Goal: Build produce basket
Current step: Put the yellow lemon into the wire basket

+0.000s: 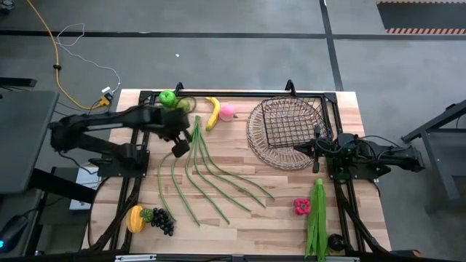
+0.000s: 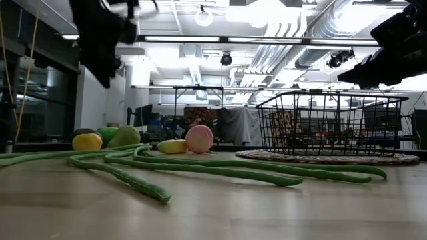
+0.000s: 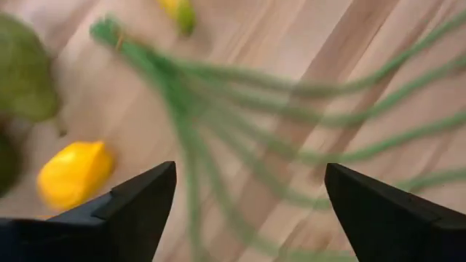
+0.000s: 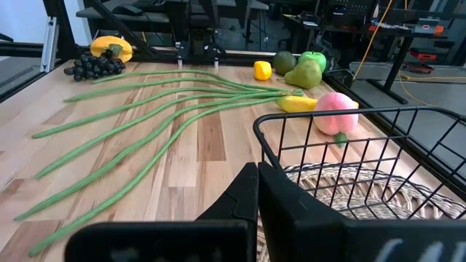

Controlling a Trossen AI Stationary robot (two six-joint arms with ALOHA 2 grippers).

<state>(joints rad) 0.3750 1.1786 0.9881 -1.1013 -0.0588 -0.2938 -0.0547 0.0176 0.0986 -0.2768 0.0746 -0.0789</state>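
The long green beans (image 1: 211, 175) fan out over the table's middle from a tied end (image 1: 196, 122). My left gripper (image 3: 250, 175) hangs open above that tied end, pointing down, and touches nothing. It also shows in the high view (image 1: 180, 148). Behind it lie a green apple (image 1: 167, 97), a pear (image 4: 306, 73), a lemon (image 3: 73, 173), a banana (image 1: 212, 113) and a pink peach (image 1: 228, 110). The round brownish basket (image 1: 256, 138) sits at the far right with a black wire crate (image 4: 364, 160) standing in it. My right gripper (image 4: 258, 175) waits shut by the basket's right rim.
Dark grapes (image 1: 162, 220) and a yellow-orange fruit (image 1: 135, 218) lie at the near left corner. A red pepper (image 1: 302, 207) and leafy greens (image 1: 317, 218) lie at the near right. Bare wood shows between the beans and the pepper.
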